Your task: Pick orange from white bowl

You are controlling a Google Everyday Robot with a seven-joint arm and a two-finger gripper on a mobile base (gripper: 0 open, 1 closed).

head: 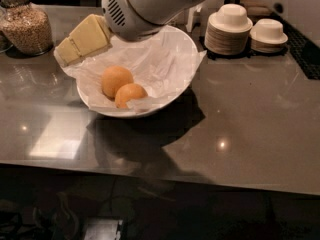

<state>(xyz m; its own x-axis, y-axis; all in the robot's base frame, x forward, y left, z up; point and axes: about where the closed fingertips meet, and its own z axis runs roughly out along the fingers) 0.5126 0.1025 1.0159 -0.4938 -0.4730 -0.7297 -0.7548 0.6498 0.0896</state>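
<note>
The white bowl [186, 48] stands on the dark counter, lined with crinkled white paper. Two fruits lie in its left part. The orange [116, 80] is the larger, paler one on the left. A smaller, deeper-orange fruit [131, 94] touches it on the right. My gripper [66, 56], cream-coloured, hangs above the bowl's back left rim, pointing down and to the left, up and left of the orange and apart from it. The grey wrist housing [142, 6] covers the back of the bowl.
A glass jar of grain [26, 26] stands at the back left, close to the gripper. Two stacks of plates topped with small cream bowls [229, 28] [268, 33] stand at the back right. The counter's front edge [160, 176] runs across below.
</note>
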